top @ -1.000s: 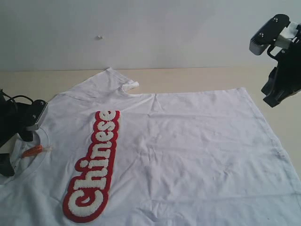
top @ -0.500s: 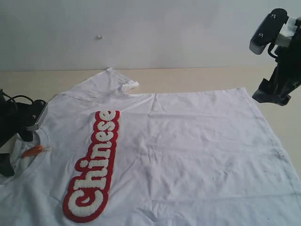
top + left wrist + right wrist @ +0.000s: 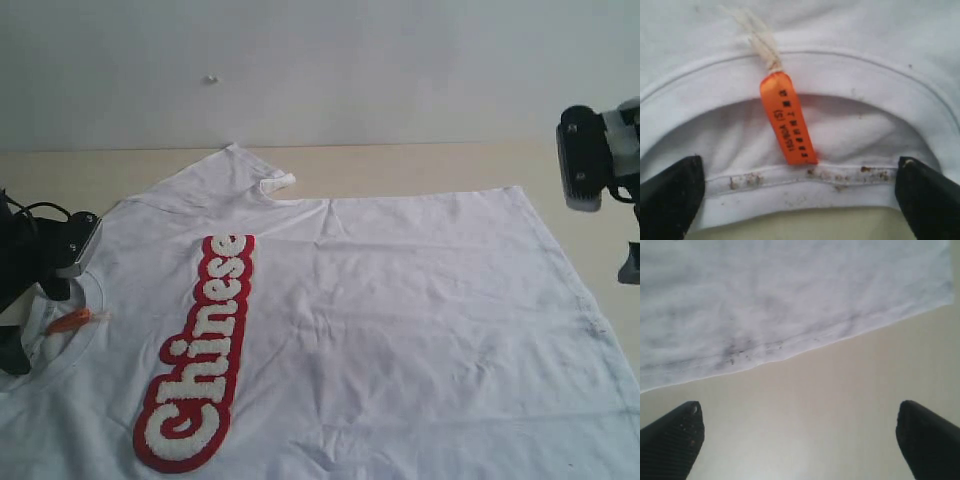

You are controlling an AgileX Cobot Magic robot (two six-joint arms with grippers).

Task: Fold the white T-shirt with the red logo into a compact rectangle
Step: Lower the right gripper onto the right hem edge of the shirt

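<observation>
The white T-shirt lies flat, front up, with its collar at the left and its hem at the right. The red logo spelling "Chinese" runs across the chest. My left gripper is open just above the collar, fingers either side of the near rim, the orange neck tag lying between them. My right gripper is open over bare table just off the stained hem, holding nothing. In the exterior view it sits at the far right edge, mostly cut off.
The beige table shows as a strip behind the shirt and to the right of the hem. A sleeve is turned over at the back. A pale wall stands behind the table.
My right arm has swung down and to the right, from above the shirt's far right corner to beside the hem. The left arm and the shirt have not moved.
</observation>
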